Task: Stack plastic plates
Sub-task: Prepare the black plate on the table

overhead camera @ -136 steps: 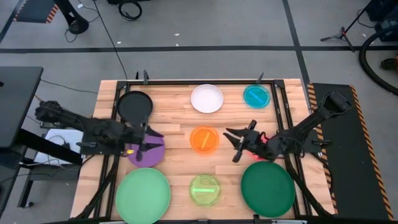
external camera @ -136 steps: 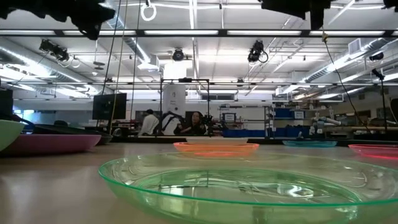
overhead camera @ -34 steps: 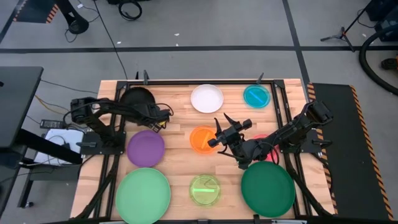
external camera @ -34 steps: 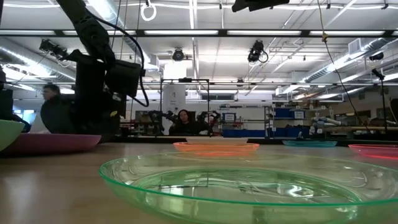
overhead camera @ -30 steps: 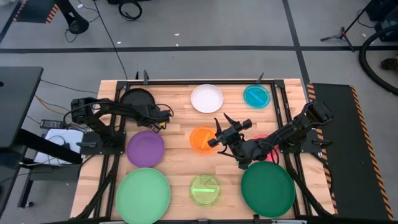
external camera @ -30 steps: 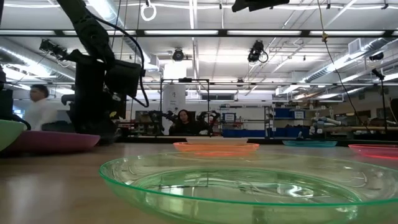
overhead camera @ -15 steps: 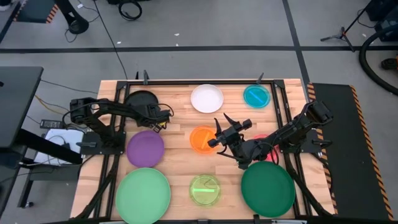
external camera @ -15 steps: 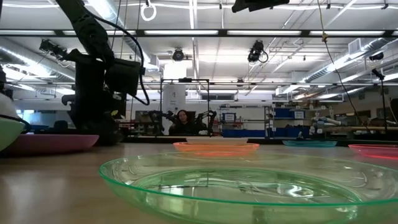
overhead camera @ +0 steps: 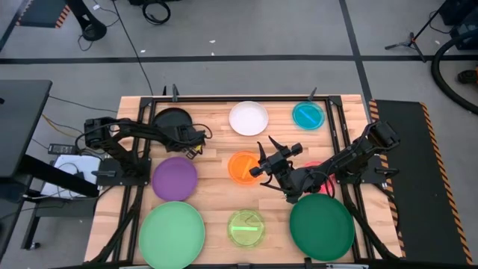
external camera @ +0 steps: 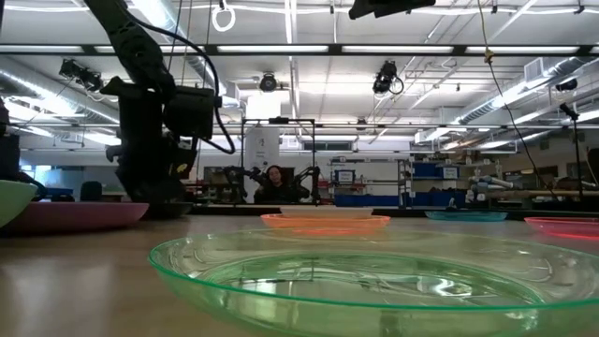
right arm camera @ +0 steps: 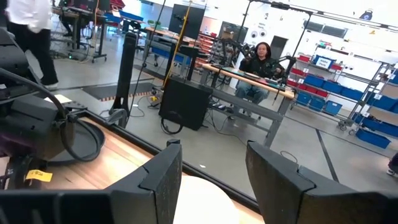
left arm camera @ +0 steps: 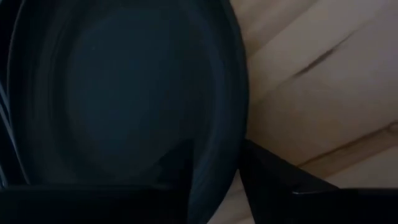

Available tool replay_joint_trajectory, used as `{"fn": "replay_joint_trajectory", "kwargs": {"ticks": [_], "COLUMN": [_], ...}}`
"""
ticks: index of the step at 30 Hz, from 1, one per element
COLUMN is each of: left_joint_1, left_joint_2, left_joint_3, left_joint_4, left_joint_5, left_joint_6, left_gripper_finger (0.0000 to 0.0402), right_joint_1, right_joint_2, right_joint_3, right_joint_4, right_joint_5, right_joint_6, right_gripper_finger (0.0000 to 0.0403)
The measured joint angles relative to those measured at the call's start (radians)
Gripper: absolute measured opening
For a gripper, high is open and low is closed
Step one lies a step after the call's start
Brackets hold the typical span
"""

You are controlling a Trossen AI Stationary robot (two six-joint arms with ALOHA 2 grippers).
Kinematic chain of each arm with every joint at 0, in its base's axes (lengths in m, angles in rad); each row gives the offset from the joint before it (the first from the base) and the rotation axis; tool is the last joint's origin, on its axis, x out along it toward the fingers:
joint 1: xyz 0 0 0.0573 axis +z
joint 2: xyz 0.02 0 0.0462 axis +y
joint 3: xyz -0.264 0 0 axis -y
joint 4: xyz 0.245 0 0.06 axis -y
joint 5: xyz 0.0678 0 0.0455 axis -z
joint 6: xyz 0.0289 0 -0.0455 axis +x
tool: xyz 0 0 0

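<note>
Robotics lab: blue storage bins (right arm camera: 323, 84) lining shelves, person (right arm camera: 260, 62) sitting at workbench (right arm camera: 249, 78), ceiling strip lights (external camera: 299, 49) glowing.

Left arm reaches from 9 o'clock edge toward 11 o'clock of worktop, wrist bent down, left hand (overhead camera: 191, 140) low, fingers (left arm camera: 267, 177) closing on black plate (overhead camera: 170, 120) rim. Right arm stretches from 3 o'clock side toward centre, right hand (overhead camera: 266, 155) raised, fingers (right arm camera: 152, 180) spread apart, holding nothing.
</note>
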Motion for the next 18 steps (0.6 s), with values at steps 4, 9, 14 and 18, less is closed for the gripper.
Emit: {"fn": "replay_joint_trajectory", "kwargs": {"ticks": [4,9,14,18], "left_joint_1": [0.001,0.005,0.005,0.003], "left_joint_2": [0.000,0.000,0.000,0.000], "left_joint_3": [0.000,0.000,0.000,0.000], "left_joint_4": [0.036,0.122,0.187,0.190], "left_joint_5": [-0.068,-0.107,-0.117,-0.120], "left_joint_6": [0.003,0.042,0.088,0.088], "left_gripper_finger": [0.0065,0.0016,0.0030,0.0064], "right_joint_1": [0.000,0.000,0.000,0.000], "right_joint_2": [0.000,0.000,0.000,0.000], "right_joint_3": [0.000,0.000,0.000,0.000], "right_joint_4": [0.000,-0.010,-0.041,-0.051], "right_joint_5": [0.000,0.000,0.000,0.000], "right_joint_6": [0.000,-0.002,-0.003,-0.003], "right_gripper_finger": [0.0185,0.0185,0.0185,0.0186]}}
